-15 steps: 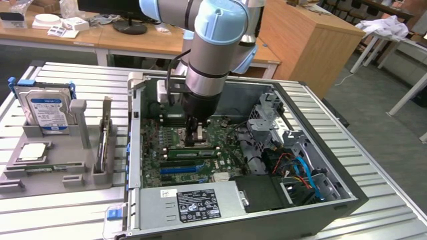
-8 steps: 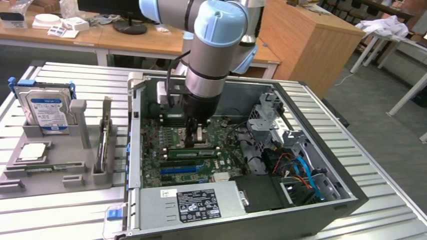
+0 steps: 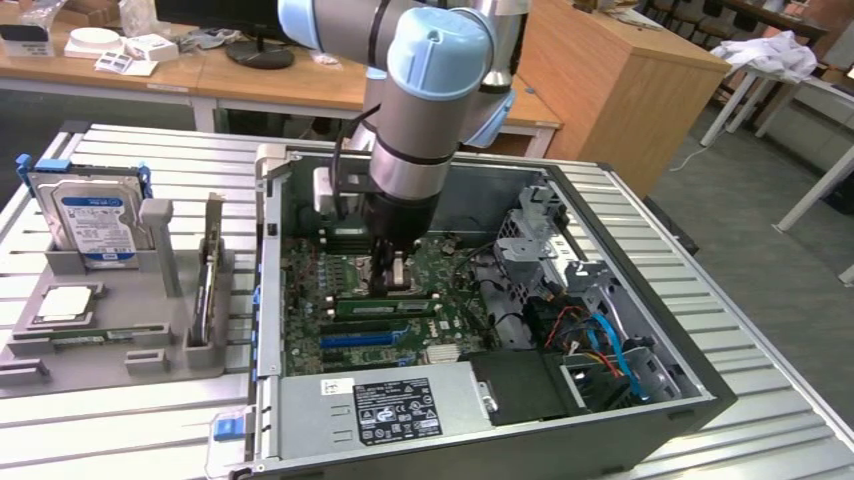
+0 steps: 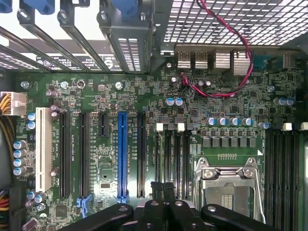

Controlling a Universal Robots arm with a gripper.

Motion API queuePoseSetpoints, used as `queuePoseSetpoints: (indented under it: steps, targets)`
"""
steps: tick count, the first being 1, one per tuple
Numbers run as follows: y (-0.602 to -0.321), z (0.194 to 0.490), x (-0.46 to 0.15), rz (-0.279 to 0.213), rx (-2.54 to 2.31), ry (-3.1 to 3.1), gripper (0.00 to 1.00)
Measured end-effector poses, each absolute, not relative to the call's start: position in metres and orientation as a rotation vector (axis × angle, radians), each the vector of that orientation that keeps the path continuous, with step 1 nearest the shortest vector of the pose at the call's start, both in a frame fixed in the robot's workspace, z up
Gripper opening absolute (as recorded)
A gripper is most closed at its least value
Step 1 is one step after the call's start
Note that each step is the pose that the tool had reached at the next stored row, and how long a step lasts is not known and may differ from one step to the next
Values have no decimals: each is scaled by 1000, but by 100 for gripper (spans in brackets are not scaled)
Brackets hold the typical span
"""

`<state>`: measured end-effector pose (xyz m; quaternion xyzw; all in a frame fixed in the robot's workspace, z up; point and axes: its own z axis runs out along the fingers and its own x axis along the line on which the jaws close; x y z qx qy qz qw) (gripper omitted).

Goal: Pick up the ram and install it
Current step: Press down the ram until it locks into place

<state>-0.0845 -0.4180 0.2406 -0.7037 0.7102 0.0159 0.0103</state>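
From the exterior view the arm (image 3: 424,110) reaches straight down into the open case (image 3: 667,400), the gripper (image 3: 391,272) just above the motherboard (image 3: 441,320) — fingers pressed together, holding nothing. The ram (image 3: 387,306) lies seated in a slot just below them. In the wrist view the closed fingers (image 4: 162,192) hang over the board, beside the CPU socket (image 4: 228,185).

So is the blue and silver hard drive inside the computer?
No, the hard drive stands upright in the grey holder outside the computer case, on the exterior view's left.
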Motion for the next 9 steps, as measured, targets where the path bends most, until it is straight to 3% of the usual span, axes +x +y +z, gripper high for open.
queuePoseSetpoints:
  steps: [9]
  targets:
    - [-418, 236, -84, 50, -2196, 2217, 11]
